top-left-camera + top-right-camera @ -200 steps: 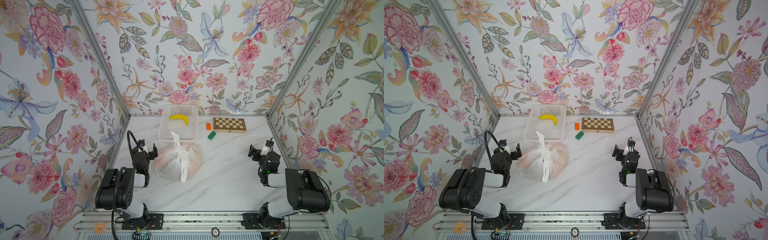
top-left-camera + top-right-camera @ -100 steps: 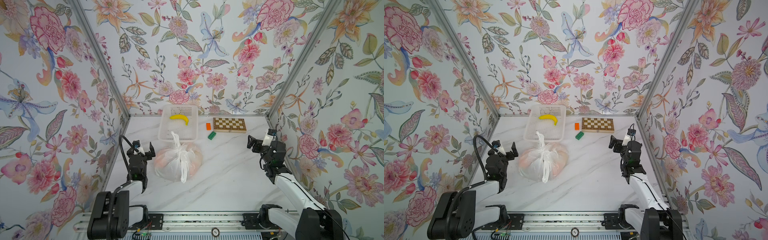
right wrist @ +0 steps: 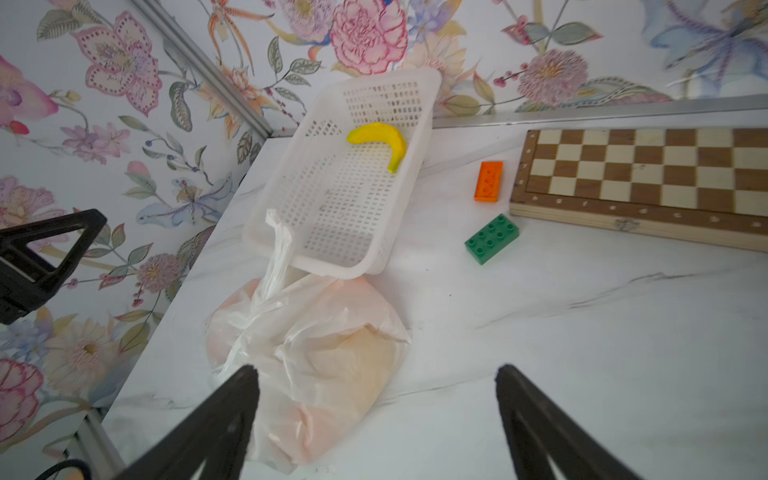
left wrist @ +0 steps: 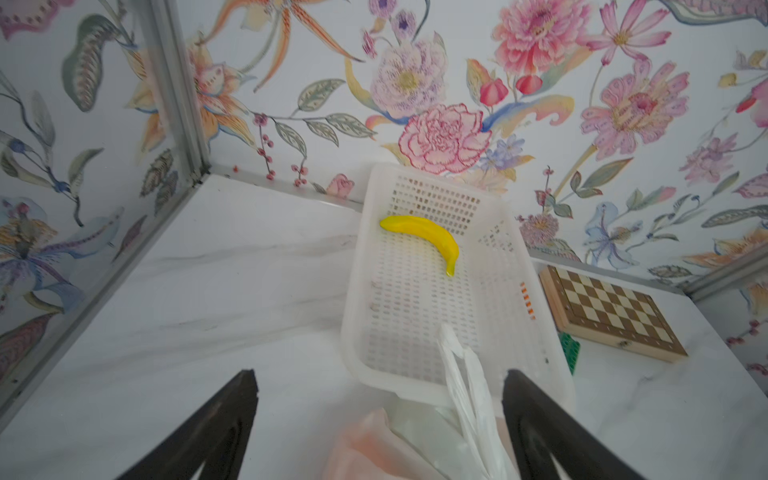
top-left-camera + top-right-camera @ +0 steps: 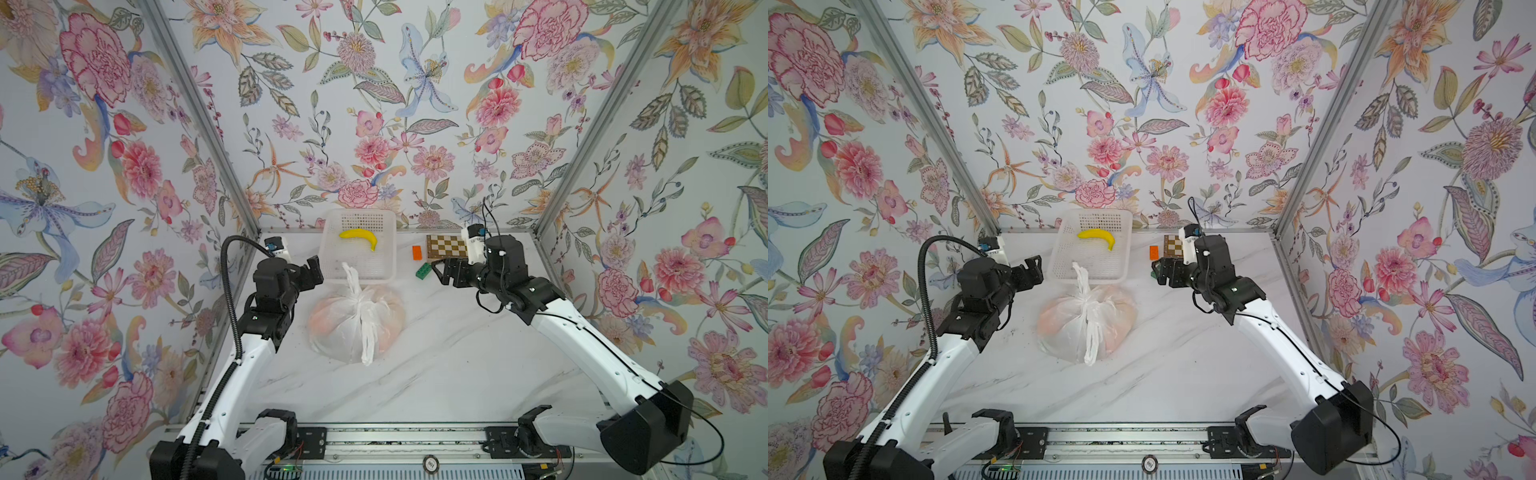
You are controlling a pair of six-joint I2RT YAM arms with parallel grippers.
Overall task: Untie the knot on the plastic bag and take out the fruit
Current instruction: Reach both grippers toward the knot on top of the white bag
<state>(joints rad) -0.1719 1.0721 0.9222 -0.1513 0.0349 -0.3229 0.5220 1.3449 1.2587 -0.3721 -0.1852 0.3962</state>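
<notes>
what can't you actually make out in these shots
fruit: only pale orange blurs through the plastic bag film in every view; count and kinds unclear.
knot: too small in both top views; cut off by the left wrist view's bottom edge.
chessboard: mostly behind the right arm in a top view.

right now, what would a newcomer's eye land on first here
The knotted white plastic bag sits mid-table, with orange-tinted fruit showing faintly through it. Just behind it, a yellow banana lies in a white perforated basket. The left gripper and right gripper hang open on either side of the bag, touching nothing, against loud floral wallpaper.
</notes>
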